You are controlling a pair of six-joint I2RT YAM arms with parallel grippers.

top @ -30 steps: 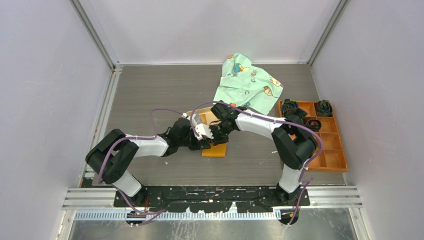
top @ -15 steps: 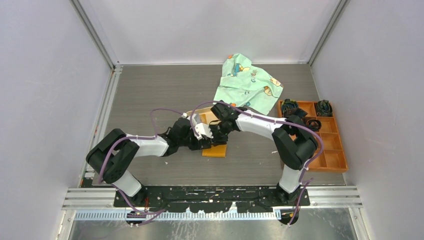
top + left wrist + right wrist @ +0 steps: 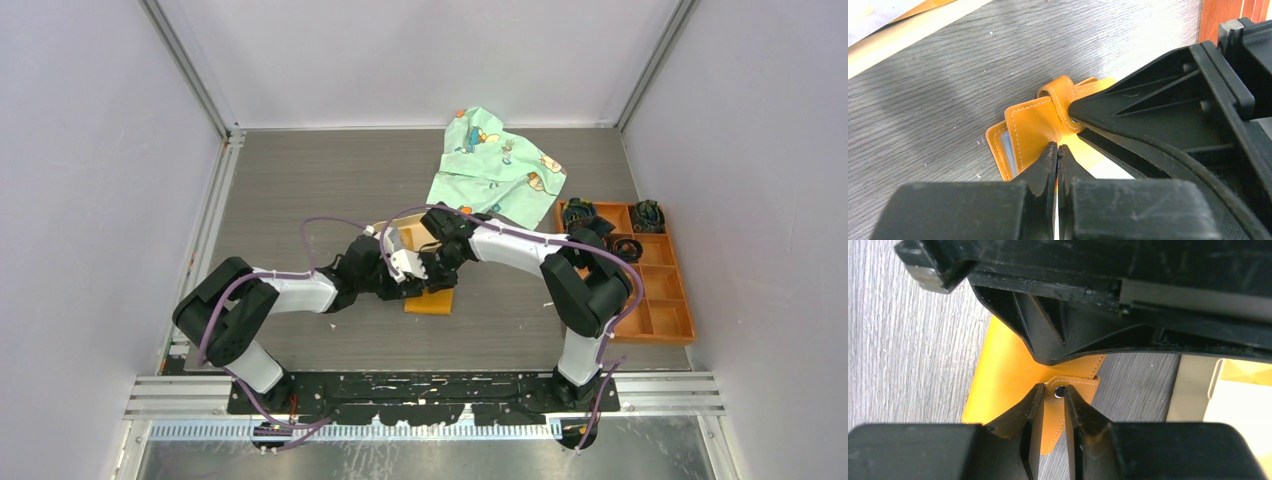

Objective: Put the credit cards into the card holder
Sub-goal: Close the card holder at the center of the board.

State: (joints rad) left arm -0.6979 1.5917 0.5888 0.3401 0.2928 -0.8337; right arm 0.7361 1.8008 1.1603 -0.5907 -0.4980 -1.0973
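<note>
The orange card holder (image 3: 432,301) lies on the table's middle, where both grippers meet over it. In the left wrist view its cover (image 3: 1032,126) stands partly raised, with the light blue edge of a credit card (image 3: 1007,148) tucked inside. My left gripper (image 3: 1057,148) is shut, its tips pressed against the cover. The holder's snap strap (image 3: 1068,388) curls up. My right gripper (image 3: 1052,391) has its jaws a narrow gap apart, with the metal snap (image 3: 1060,390) showing between the tips. Other cards are hidden under the arms.
A tan tray (image 3: 416,234) lies just behind the grippers, partly under the right arm. A green printed cloth (image 3: 495,165) is at the back. The orange compartment box (image 3: 660,300) with dark cables stands at the right.
The right gripper's jaws opened from nearly shut and now stand a narrow gap apart at the strap. Both arms and the holder have barely moved.
</note>
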